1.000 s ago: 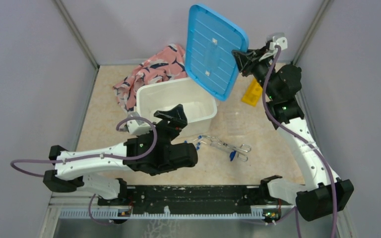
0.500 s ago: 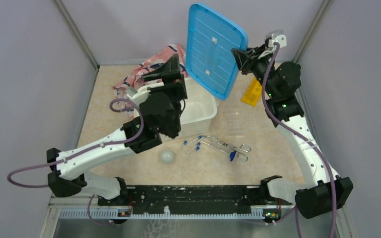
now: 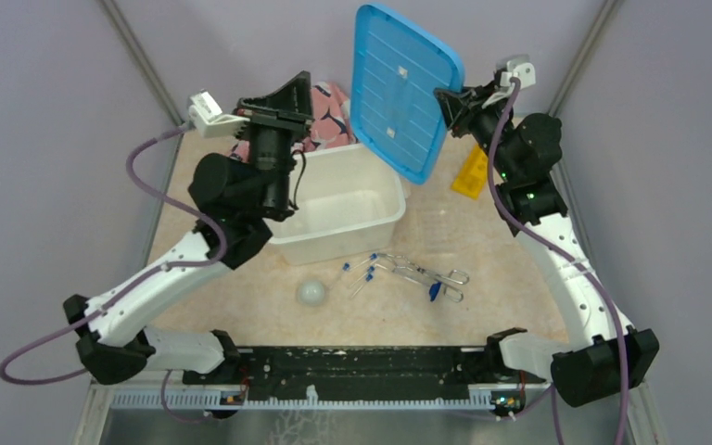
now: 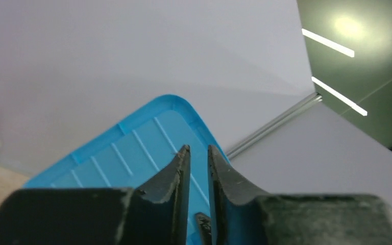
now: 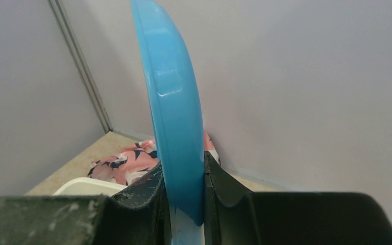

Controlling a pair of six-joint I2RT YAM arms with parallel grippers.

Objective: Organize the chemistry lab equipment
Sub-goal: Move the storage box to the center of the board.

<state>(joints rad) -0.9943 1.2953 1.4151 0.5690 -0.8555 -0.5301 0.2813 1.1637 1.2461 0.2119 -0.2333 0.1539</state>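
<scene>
While the right gripper [image 5: 184,173] clamped the flat blue plastic lid [image 3: 399,83], the left gripper [image 4: 198,149], jaws a little apart and empty, would need to open wide over the small whitish ball [image 3: 311,293] near the front edge of the worktop [image 3: 399,315].

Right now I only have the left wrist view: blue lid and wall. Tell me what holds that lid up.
Observer: The right gripper is shut on the edge of the blue lid, holding it raised on edge.
Operator: Locate the bin for me.
Observer: The white bin stands open on the table; I see nothing inside.
Operator: List what lies outside it.
Observer: A whitish ball, tongs and blue-capped tubes lie on the bin's near side.
</scene>
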